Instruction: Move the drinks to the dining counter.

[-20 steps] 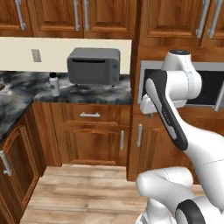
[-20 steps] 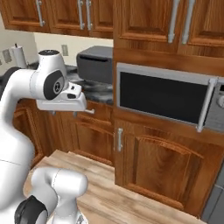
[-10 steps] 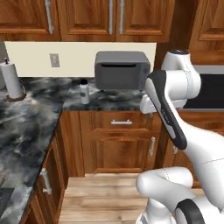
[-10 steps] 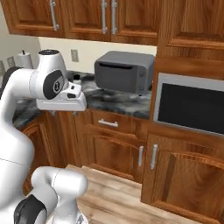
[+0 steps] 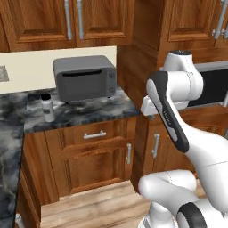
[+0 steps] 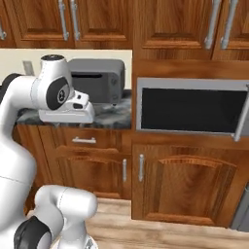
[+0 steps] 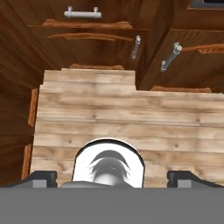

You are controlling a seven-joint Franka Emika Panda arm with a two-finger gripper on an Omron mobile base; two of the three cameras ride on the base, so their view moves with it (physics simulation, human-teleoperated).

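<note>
One drink, a small white bottle with a black cap [image 5: 46, 108], stands on the marbled worktop [image 5: 93, 110] to the left of a grey microwave [image 5: 84, 78]. The other drink and the dining counter are out of view. My arm is folded high in front of the cabinets, its white hand [image 5: 152, 105] [image 6: 67, 115] well to the right of the bottle and pointing down. In the hand view my gripper [image 7: 113, 178] is open over the wooden floor [image 7: 127, 113], its fingertips [image 7: 42, 177] wide apart with nothing held.
A built-in microwave with a dark glass door [image 6: 192, 104] sits in the tall wooden cabinet on the right. Wooden drawers and doors with metal handles [image 5: 94, 134] run below the worktop. The worktop turns a corner at the left [image 5: 9, 147].
The whole picture has shifted, so the base and its cameras have moved; a paper-towel roll seen half a second ago has left the left base view. The arm keeps its pose.
</note>
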